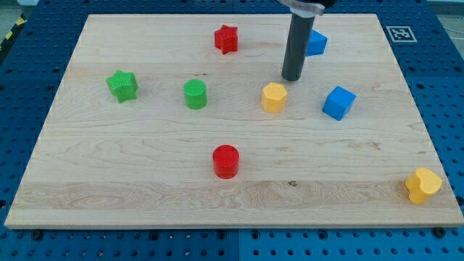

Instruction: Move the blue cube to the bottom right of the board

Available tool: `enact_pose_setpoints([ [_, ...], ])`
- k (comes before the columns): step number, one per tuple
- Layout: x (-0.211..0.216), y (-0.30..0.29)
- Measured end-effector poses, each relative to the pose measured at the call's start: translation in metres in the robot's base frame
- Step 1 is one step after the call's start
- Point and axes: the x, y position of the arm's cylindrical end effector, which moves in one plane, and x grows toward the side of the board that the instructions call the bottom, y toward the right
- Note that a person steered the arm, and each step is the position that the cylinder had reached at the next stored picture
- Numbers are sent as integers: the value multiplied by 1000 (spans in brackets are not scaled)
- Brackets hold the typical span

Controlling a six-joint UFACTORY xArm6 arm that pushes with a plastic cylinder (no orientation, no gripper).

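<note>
The blue cube (338,102) lies on the wooden board (130,167), right of centre. My tip (291,77) stands up and to the left of it, with a gap between them. The tip is just up and to the right of the yellow hexagonal block (274,96). A second blue block (316,43), partly hidden by the rod, lies behind it near the view's top.
A red star block (226,38) lies at the top centre. A green star block (122,85) and a green cylinder (195,94) lie at the left. A red cylinder (225,161) lies at bottom centre. A yellow block (423,185) sits at the bottom right corner.
</note>
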Motion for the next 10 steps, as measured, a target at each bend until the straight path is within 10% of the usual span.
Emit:
enact_pose_setpoints([
  [10, 112, 83],
])
